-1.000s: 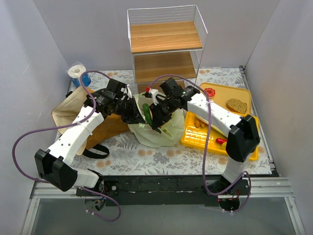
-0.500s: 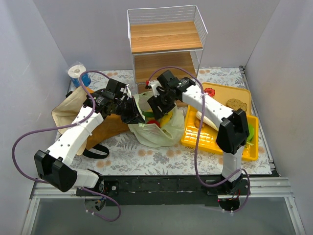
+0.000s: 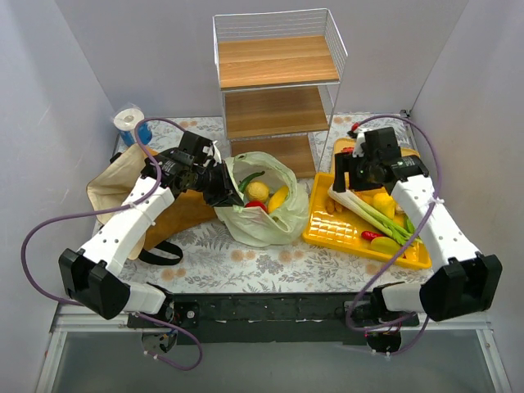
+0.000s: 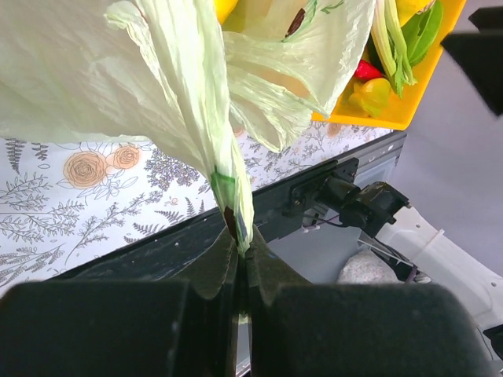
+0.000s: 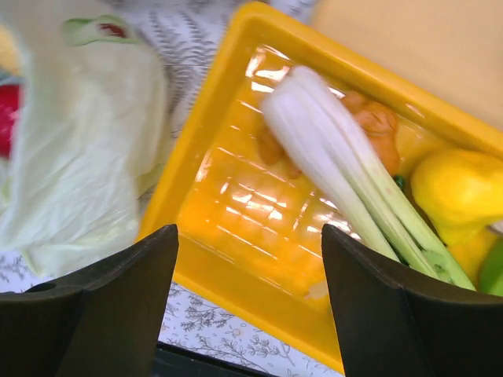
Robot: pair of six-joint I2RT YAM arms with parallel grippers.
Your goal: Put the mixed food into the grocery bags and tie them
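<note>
- Top external: two bags. The green bag (image 3: pixel 274 223) lies just right of the left jaws, mouth open and untied. The brown bag (image 3: pixel 110 190) lies on their other side, and no food shows in it.
- Four pieces show inside the green bag: one lemon (image 3: pixel 257 191), one yellow pepper (image 3: pixel 278 198), one green pepper (image 3: pixel 250 179) and one tomato (image 3: pixel 256 205).
- The right jaws hang over the far end of the tray (image 3: pixel 344 236). It carries one leek (image 3: pixel 372 211), close by them, and several small pieces. I judge the loading to be roughly half done, with both knots not yet begun.
- Left wrist: the left jaws are pressed together, pinching a gathered strip of the green bag (image 4: pixel 118 71), which fans out ahead of them. Beyond, to the right, the tray (image 4: pixel 397 118) holds the leek (image 4: pixel 389 39), one red piece (image 4: pixel 365 71) and one yellow piece (image 4: pixel 373 96).
- Right wrist: the right jaws are spread wide and hold nothing.
- The bare floor of the tray (image 5: pixel 236 196) lies between and ahead of them.
- The leek (image 5: pixel 338 165) runs ahead toward the right-hand jaw, with one yellow fruit (image 5: pixel 456 188) and one tan piece (image 5: pixel 377 122) past it.
- The green bag (image 5: pixel 86 141) lies off the left-hand jaw.
</note>
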